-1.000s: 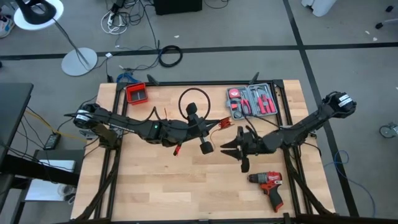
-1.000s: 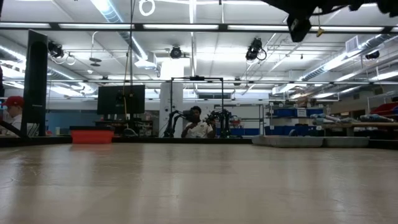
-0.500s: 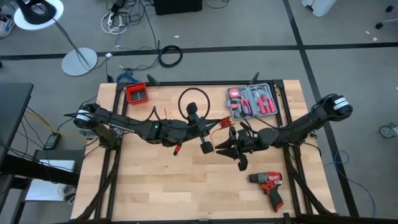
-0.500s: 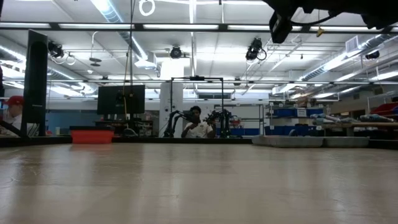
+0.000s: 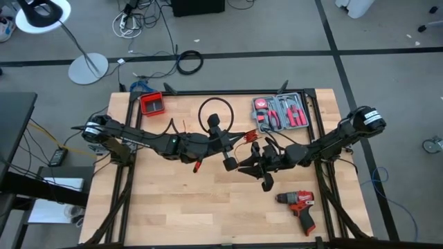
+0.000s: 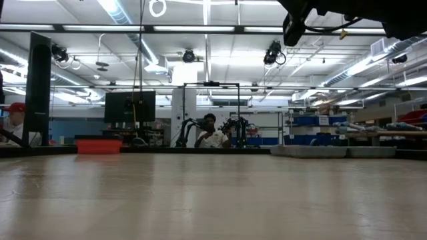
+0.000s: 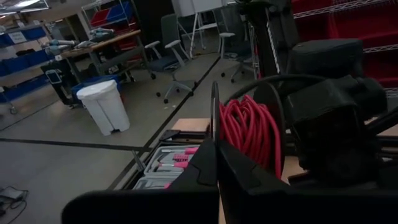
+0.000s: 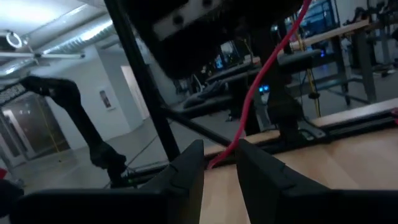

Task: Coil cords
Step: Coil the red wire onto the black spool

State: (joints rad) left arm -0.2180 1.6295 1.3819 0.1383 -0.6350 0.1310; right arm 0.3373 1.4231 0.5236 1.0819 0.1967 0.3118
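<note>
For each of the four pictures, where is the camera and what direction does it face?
High: above, facing down on table, both arms, red drill.
Low: table height, facing the room; arm parts at top.
Left wrist: behind left gripper, shut on a wire; coiled red cord beyond.
Right wrist: behind right gripper, red wire between its fingers.
High and left wrist both show the tool case.

We see a grey floor (image 5: 291, 28) around the wooden table (image 5: 173, 207), crossed by dark lines. Off the table's far left corner stands a white floor lamp (image 5: 45, 14) on a round base, with loose cables (image 5: 142, 17) lying near it. A dark desk (image 5: 14, 124) sits beside the table's left edge. Level across the table we look into a wide hall with long ceiling lights (image 6: 127, 17), a dark monitor (image 6: 130, 105), shelving with blue bins (image 6: 317, 121) and a person (image 6: 212, 133) seated far off. Elsewhere stand a white bin (image 7: 109, 106) and office chairs (image 7: 171, 56).
</note>
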